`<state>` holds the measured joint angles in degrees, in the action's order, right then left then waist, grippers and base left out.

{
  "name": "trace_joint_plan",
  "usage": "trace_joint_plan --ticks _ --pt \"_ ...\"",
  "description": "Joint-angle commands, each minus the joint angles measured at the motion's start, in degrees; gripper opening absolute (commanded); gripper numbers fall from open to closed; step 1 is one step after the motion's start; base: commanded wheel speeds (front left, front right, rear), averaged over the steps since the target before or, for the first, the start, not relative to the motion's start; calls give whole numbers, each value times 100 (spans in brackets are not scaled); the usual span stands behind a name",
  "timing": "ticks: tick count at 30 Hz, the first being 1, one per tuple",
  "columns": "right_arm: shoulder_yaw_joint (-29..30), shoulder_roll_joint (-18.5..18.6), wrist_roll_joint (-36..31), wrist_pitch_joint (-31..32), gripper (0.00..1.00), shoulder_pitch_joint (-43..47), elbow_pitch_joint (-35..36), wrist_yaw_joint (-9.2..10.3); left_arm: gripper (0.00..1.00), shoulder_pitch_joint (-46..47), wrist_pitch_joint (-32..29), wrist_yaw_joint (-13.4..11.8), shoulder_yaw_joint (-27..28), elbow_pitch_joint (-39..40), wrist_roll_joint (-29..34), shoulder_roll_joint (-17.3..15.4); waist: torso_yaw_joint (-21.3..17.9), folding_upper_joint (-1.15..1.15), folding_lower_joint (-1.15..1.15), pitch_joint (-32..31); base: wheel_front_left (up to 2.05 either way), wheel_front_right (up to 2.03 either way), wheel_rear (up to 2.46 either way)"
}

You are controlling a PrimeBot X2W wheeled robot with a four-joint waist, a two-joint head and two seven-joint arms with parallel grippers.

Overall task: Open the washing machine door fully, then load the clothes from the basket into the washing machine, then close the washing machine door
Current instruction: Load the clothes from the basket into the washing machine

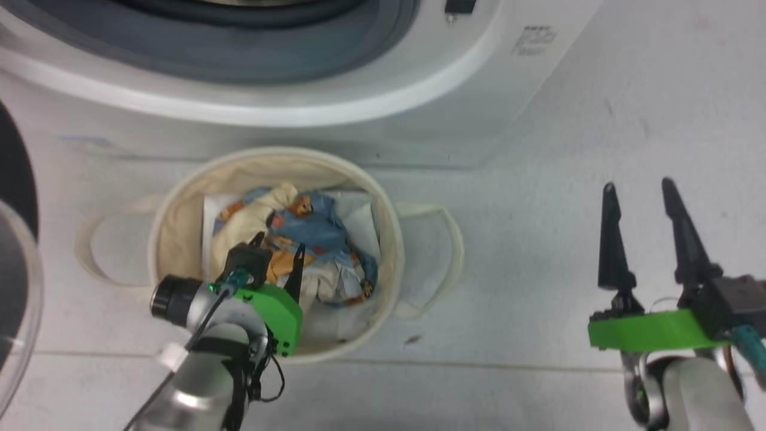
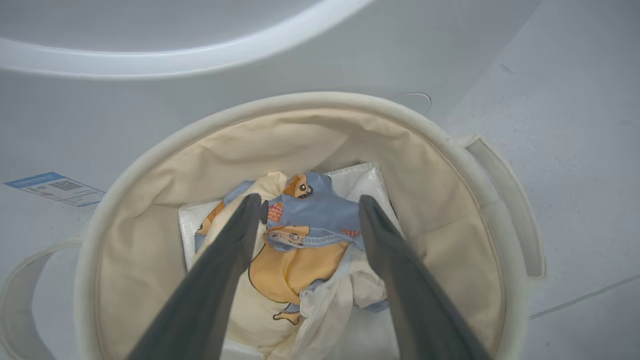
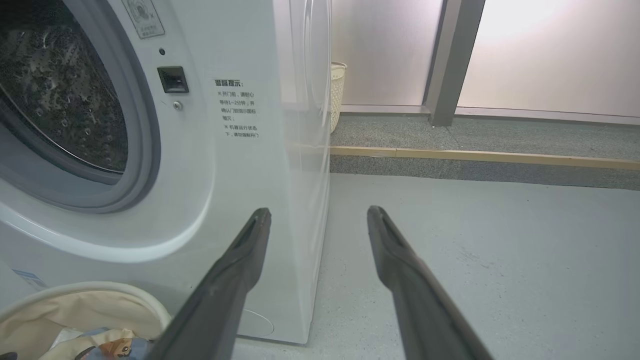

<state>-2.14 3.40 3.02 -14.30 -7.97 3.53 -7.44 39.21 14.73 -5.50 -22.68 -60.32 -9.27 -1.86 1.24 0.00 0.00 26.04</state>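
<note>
Where it cuts in at far left, washing machine door [image 1: 15,179]: glossy black ring, swung open, with a bulging clear glass bowl below it.
Left gripper [image 1: 279,242]: two long dark tapered fingers on a bright green mount, silver wrist bent down over the near rim of the basket [image 1: 275,153]. The fingers are spread, one on either side of a blue fold of the clothes [image 1: 323,230], nothing pinched; whether the tips touch cloth cannot be told.
Basket: round cream canvas tub with a soft rolled rim and a looped fabric handle at each side, on the floor just before the washing machine [image 1: 359,129].
Clothes: crumpled cream and blue fabric printed with orange cartoon animals, heaped inside the basket on a glossy white sheet [image 1: 359,206].
Blue label [image 2: 52,188]: small sticker with a square code, low on the machine's front; print too small to read.
Washing machine: smooth white box, grey rubber gasket [image 3: 147,140], dimpled steel drum [image 3: 60,100].
Notice [image 3: 239,112]: grey Chinese characters beside the dark latch slot [image 3: 172,79], too fine to read surely.
Right gripper [image 1: 638,184]: same dark fingers and green mount, pointing forward over pale speckled floor [image 1: 658,90], spread wide and empty, well apart from the basket.
</note>
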Motion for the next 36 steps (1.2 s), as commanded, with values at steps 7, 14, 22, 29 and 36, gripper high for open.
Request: trace_joint_plan --ticks 7,14,22,29,36 --pt "129 85 -67 -70 100 -512 181 -5 100 776 -19 23 -205 -819 -440 -102 -263 0 0 1272 0 0 0" --pt "215 65 -40 -70 100 -705 197 -5 100 1261 -239 -75 -824 -1156 -345 -102 -307 0 0 1684 0 0 0" --pt "224 38 -45 -70 100 -784 229 -5 100 1709 -767 -242 -1687 -1336 422 -204 -358 0 0 1975 0 0 0" --pt "192 18 -74 -70 100 -810 253 -5 100 1983 -1253 -308 -2263 -1359 930 -304 -408 0 0 2200 0 0 0" --pt "179 5 -95 -70 100 -777 291 -5 0 1986 -1597 -361 -2087 -1362 647 -297 -419 0 0 2281 0 0 0"
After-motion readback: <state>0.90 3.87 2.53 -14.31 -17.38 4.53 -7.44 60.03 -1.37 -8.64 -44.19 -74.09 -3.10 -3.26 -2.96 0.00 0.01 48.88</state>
